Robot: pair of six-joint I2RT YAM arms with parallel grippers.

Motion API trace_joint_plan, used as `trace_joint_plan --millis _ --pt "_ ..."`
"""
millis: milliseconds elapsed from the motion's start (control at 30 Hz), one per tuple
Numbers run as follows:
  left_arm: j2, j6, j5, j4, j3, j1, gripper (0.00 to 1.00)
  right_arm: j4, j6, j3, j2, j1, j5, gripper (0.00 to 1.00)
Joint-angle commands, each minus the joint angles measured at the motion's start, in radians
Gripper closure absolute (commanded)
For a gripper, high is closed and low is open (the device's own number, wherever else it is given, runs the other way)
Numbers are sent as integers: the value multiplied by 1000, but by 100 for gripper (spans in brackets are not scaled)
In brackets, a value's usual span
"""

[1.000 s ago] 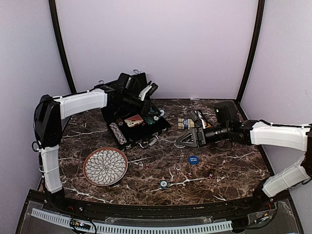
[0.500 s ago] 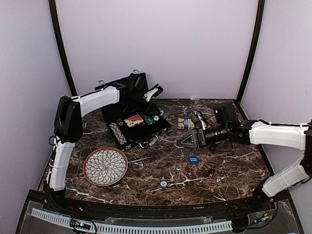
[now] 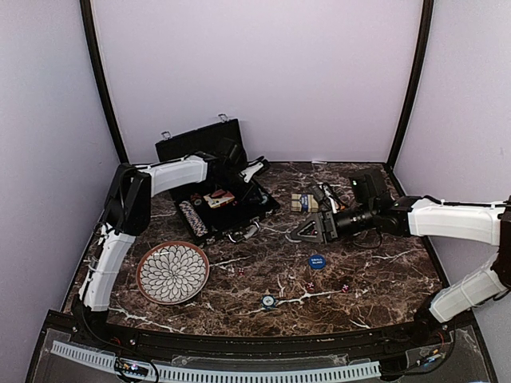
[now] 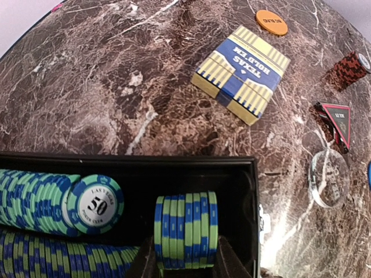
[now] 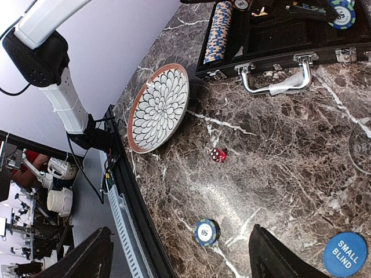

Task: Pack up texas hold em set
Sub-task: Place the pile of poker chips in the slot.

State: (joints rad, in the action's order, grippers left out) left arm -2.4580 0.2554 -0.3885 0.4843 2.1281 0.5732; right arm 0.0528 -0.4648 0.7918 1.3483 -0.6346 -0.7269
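While the left gripper [image 3: 254, 191] dips into the open case [image 3: 200, 144], the top view shows the right gripper [image 3: 307, 229] apart and empty over the worktop [image 3: 383, 279].

Left wrist: the jaws are clamped end to end on a chip stack [image 4: 185, 229] lying on its side, long axis across the gripper, with the deck [image 4: 240, 72] beyond it. The chips look stiff, weighty and loose, so they are best squeezed at both end faces.

Right wrist: a die [image 5: 217, 154] and a lone chip [image 5: 206, 231] lie ahead of the gaping gripper.

Glossy brown marble-look tabletop [image 5: 278, 150], shiny metal handle [image 5: 258, 90] on the matt black briefcase [image 3: 200, 145], glazed patterned plate [image 5: 159, 107].
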Motion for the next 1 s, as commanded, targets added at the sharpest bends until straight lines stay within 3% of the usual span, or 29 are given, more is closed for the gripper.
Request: trace_joint_plan --millis 0,533,967 --pt "3 15 14 -61 52 -4 100 -31 -3 -12 6 6 5 18" --pt "22 -13 -45 -25 86 -4 100 -67 -12 -46 22 6 -6 18" --pt "112 12 -6 37 -56 -4 100 -88 -15 -52 33 5 -15 18"
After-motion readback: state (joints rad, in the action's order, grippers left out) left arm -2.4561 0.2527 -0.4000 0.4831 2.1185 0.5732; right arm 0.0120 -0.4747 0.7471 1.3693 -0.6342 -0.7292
